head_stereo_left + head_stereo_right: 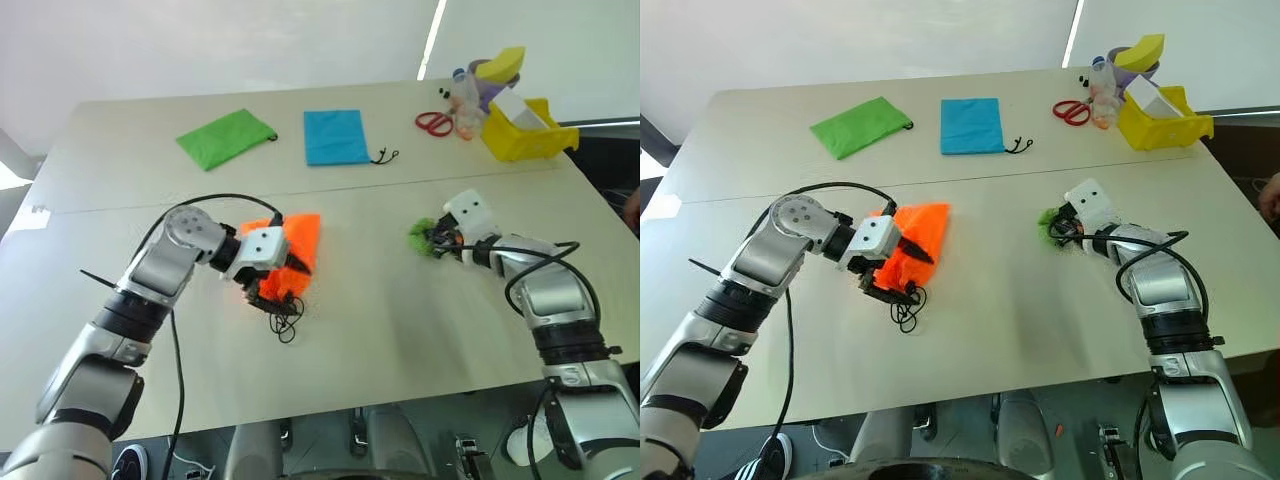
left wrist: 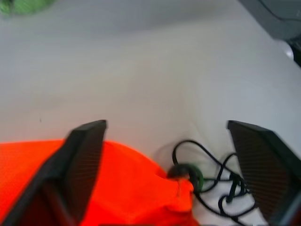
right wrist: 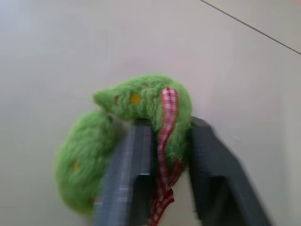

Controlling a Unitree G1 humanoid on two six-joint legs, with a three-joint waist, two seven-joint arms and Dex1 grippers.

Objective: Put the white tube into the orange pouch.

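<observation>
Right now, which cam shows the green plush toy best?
Right wrist view: the green plush toy sits close up between the right end effector fingers, checked ribbon visible. Both eye views show it as a small green tuft at that end effector; the left wrist view shows a green blur.

No text, label, brand, number or sign can be read anywhere.

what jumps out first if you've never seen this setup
The bright orange pouch lies near the table's middle under the left pincer, whose fingers stand wide open over its black cord. To the right, the right pincer has its fingers around a fuzzy green plush toy with a red checked ribbon. At the far edge lie a green pouch and a blue pouch.
</observation>
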